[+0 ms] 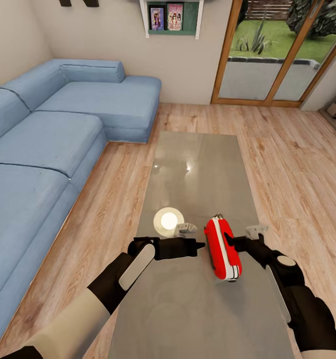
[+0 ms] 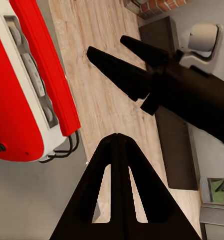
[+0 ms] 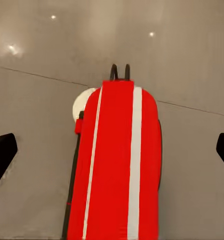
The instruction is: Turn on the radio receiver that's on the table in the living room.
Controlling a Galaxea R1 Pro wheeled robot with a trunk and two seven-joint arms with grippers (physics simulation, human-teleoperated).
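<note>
The red radio receiver [image 1: 222, 248] is sitting on the glossy coffee table [image 1: 198, 164], between both grippers. The right gripper [image 1: 230, 242], fingers spread wide, is facing its right side. The left gripper [image 1: 200, 245], fingers together, is pointing at its left. Beyond the left gripper, a blue L-shaped sofa [image 1: 53, 139] is lining the wall.

I see even daylight from the glass doors [image 1: 272, 50]; lamp glare spots the glossy table [image 1: 198, 164]; renders sharp, shadows faint.
</note>
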